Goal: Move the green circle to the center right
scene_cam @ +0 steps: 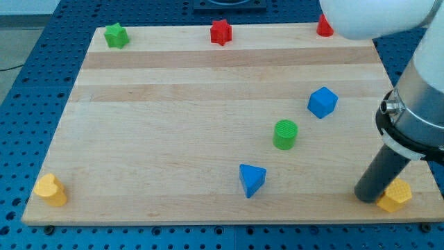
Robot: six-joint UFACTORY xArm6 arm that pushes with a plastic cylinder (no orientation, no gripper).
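The green circle, a short cylinder, stands right of the board's middle. My tip rests on the board near the bottom right corner, well to the lower right of the green circle and apart from it. It is just left of a yellow block and may touch it. A blue cube sits up and right of the green circle. A blue triangle lies below and left of it.
A green star, a red star and a red block, partly hidden by the arm, line the top edge of the wooden board. A yellow block sits at the bottom left corner. The arm's body covers the right edge.
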